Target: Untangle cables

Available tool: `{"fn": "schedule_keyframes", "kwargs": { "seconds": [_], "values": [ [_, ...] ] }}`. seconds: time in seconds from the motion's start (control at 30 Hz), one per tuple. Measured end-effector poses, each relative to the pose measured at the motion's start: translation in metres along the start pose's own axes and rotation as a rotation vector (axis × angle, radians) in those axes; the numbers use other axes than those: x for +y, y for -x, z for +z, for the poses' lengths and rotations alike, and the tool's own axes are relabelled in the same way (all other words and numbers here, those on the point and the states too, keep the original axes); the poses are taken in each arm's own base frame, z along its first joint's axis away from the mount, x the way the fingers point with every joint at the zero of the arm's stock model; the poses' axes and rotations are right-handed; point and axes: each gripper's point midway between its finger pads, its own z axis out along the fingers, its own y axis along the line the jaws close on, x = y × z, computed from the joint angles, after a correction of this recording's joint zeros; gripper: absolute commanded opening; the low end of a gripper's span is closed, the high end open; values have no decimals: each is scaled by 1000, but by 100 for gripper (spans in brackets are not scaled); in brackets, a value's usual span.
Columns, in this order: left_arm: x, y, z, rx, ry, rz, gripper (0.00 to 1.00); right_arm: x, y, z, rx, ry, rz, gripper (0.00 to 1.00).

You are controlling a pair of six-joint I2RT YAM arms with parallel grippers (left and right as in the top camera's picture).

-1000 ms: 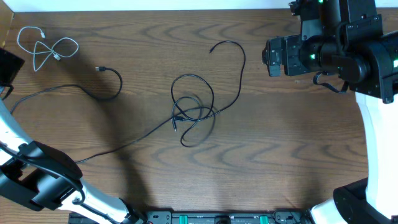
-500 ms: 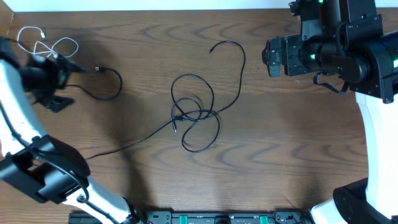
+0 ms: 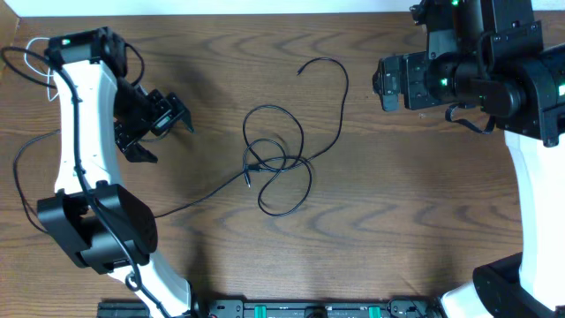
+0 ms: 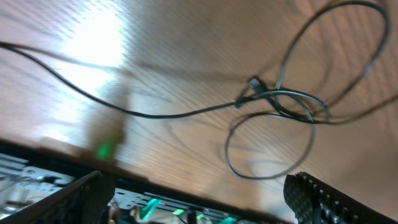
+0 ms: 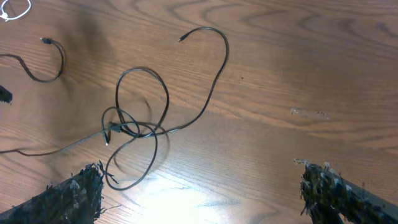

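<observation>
Two black cables cross in a knot of loops [image 3: 278, 163] at mid-table. One runs up to a free end [image 3: 300, 69]. The other trails down-left [image 3: 190, 201] under my left arm. Only a bit of the white cable [image 3: 33, 44] shows at the top-left corner, beside the arm. My left gripper [image 3: 172, 140] hovers open and empty, left of the knot. Its wrist view shows the knot [image 4: 273, 99] ahead of the wide-apart fingers [image 4: 68, 199]. My right gripper [image 3: 385, 81] is open and empty at the upper right, high above the table. Its wrist view shows the knot [image 5: 130, 127] and a plug end [image 5: 46, 41].
The left arm's white link [image 3: 84, 115] stands over the table's left side and hides part of a black cable there. The right arm's body [image 3: 521, 79] fills the upper right corner. A rail with green clips [image 3: 309, 309] runs along the front edge.
The left arm has swung right from the left edge across the table's left side, and its gripper now points toward the knot. The knot's lower loop has shifted a little, and the right arm has not moved.
</observation>
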Motion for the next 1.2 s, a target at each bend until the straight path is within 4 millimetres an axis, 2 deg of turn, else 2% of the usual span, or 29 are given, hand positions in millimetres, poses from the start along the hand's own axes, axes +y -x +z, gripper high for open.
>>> {"fn": "schedule_keyframes", "kwargs": {
  "seconds": [0.1,0.33,0.43,0.53,0.67,0.83,0.97,1.07,1.2],
  "values": [
    [2,-8,-9,-51,33,12,93,0,0,0,0,0,0,99],
    [20,-54,-50,-249,33,-28,93,2,1,0,-2,9,0,99],
    [30,-69,-51,-311,12,-109,93,5,2,0,-5,27,-1,99],
    [35,-70,-36,-354,-22,-217,94,8,2,0,-4,46,-1,99],
    [37,-64,-1,-324,-41,-364,93,10,1,0,0,58,-1,99],
    [25,-53,42,-257,-112,-473,93,11,1,0,1,62,-1,99],
    [16,-47,75,-207,-150,-539,84,11,1,0,1,64,-1,99],
    [9,-37,94,-201,-180,-562,82,11,1,0,1,64,-1,99],
    [10,-32,108,-181,-167,-627,82,11,1,0,1,64,-1,99]
  ]
}}
